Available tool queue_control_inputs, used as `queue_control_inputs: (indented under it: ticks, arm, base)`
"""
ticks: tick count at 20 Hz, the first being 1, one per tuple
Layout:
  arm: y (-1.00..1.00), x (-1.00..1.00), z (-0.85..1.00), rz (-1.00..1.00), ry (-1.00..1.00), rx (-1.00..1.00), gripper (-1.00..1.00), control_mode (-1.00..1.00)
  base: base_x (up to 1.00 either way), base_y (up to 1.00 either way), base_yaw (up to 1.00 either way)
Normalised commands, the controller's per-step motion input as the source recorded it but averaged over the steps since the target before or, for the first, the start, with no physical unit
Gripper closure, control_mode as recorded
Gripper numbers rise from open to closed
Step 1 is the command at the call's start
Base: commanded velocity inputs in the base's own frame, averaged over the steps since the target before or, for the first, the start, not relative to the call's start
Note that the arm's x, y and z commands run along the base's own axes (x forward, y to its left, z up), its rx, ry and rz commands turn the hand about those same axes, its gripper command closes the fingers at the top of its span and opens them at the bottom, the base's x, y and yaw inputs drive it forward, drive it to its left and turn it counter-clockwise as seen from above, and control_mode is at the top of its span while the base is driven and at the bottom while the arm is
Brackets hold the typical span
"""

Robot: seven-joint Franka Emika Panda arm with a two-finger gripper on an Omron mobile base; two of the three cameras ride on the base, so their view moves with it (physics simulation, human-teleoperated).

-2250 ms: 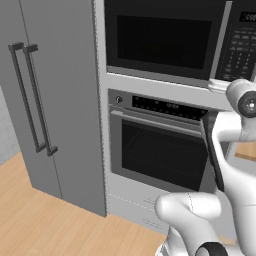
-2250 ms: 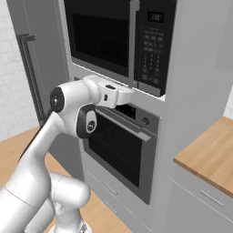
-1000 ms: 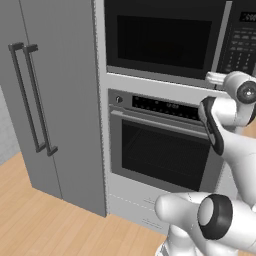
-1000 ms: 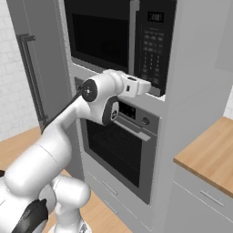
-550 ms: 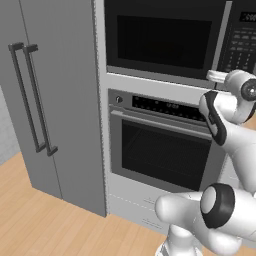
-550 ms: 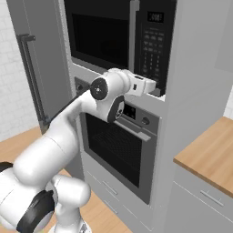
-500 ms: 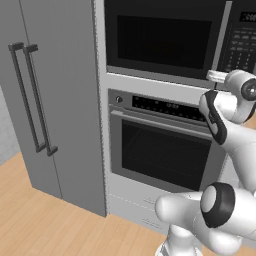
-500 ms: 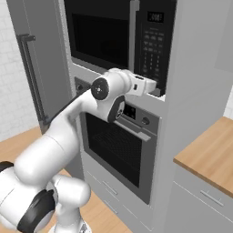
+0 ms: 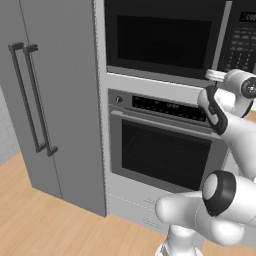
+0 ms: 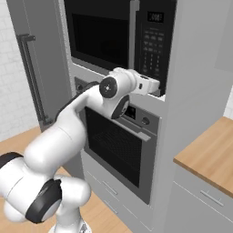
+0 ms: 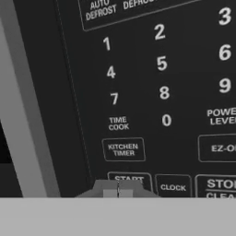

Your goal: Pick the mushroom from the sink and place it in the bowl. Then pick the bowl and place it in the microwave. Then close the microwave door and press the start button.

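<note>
Nearest the base cameras: white arm rising and reaching up toward the appliance column, wrist bent in at the right end of the microwave. Tool pressed right up against the button panel, fingertips drawn together with no gap between them and nothing held, sitting at the lower edge of the START key in the hand view. Beside that key, CLOCK and a STOP/CLEAR key; above it, KITCHEN TIMER, TIME COOK and the number pad, with AUTO DEFROST at the top. In the right base view, white hand level with the bottom of the panel, just above the oven's control strip. Microwave door shut flat against the front, dark window framed in lighter grey, its grey edge running down the left of the hand view. Below the microwave, larger oven with wide glass window, bar handle and a knob at the left of its controls, door closed. Left of the column, tall grey fridge with paired vertical handles. Wooden floor underneath. Off to the right in the right base view, a wood-topped bench over grey cabinets. Bowl and mushroom hidden, whether behind the dark door window cannot be told.
</note>
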Motion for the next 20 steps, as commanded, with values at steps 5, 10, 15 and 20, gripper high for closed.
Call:
queue_control_inputs:
  ticks: [5, 10, 15, 20]
  arm:
    - [-0.20, 0.14, -0.23, 0.07, 0.00, 0.04, 1.00, -1.00]
    - [-0.17, 0.63, -0.22, 0.10, 0.00, 0.04, 1.00, -1.00]
    - [-0.38, 1.00, 0.00, 0.13, 0.00, 0.10, 1.00, -1.00]
    - [0.19, -0.16, 0.00, 0.10, -0.04, 0.04, 1.00, -1.00]
  base:
    - [0.00, 0.00, 0.00]
    - [0.00, 0.00, 0.00]
    - [0.00, 0.00, 0.00]
    - [0.00, 0.00, 0.00]
